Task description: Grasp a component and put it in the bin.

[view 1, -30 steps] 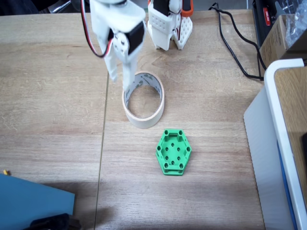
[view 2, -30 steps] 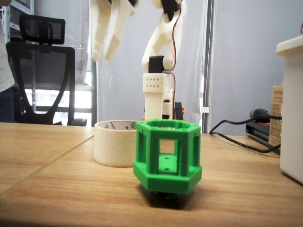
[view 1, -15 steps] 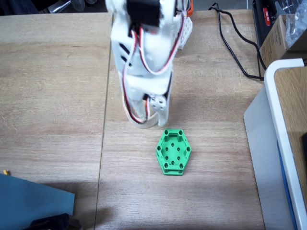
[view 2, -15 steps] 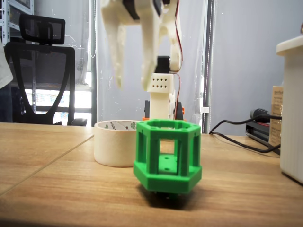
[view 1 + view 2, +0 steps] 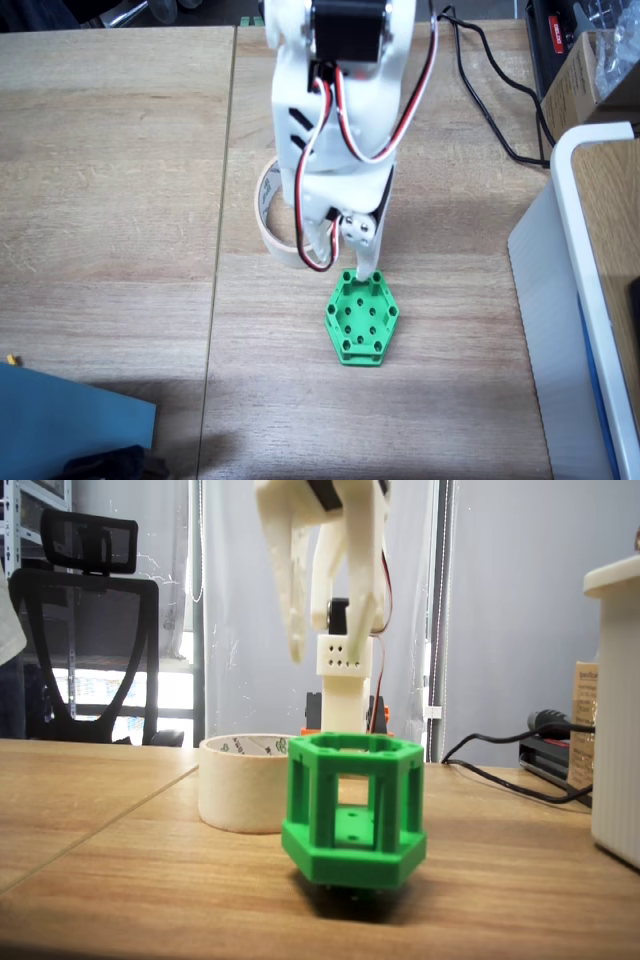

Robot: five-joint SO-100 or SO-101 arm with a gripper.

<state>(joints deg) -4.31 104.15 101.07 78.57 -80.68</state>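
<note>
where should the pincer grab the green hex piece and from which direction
Come straight down from above and close on one wall of the green hex piece, one finger inside the open top. It stands upright, apart from the tape roll, and the open pincer hangs above it.

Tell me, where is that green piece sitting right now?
The green piece sits on the wooden table just right of the tape roll in the top-down fixed view, with the claw hanging above it, apart.
</note>
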